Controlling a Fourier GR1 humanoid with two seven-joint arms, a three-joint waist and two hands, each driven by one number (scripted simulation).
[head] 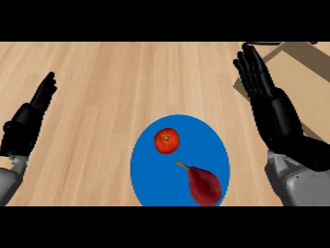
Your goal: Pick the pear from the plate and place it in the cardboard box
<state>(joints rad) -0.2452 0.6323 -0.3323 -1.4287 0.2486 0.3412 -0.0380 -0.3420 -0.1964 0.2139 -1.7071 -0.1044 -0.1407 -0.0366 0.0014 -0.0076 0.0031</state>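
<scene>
Right hand (271, 104) raised, fingers straight, beside plate (147, 164) holding pear (204, 186).

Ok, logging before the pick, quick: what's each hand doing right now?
Left hand: open, fingers straight, holding nothing.
Right hand: open, fingers straight, holding nothing; the pear lies on the blue plate.

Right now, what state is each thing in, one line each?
Pear: lying on the plate, not held.
Tomato: on the plate, apart from the pear.
Plate: flat on the counter, holding both.
Box: at the far right, partly hidden; inside partly visible.
Left hand: open, resting, empty.
Right hand: open, empty, beside the box.
</scene>
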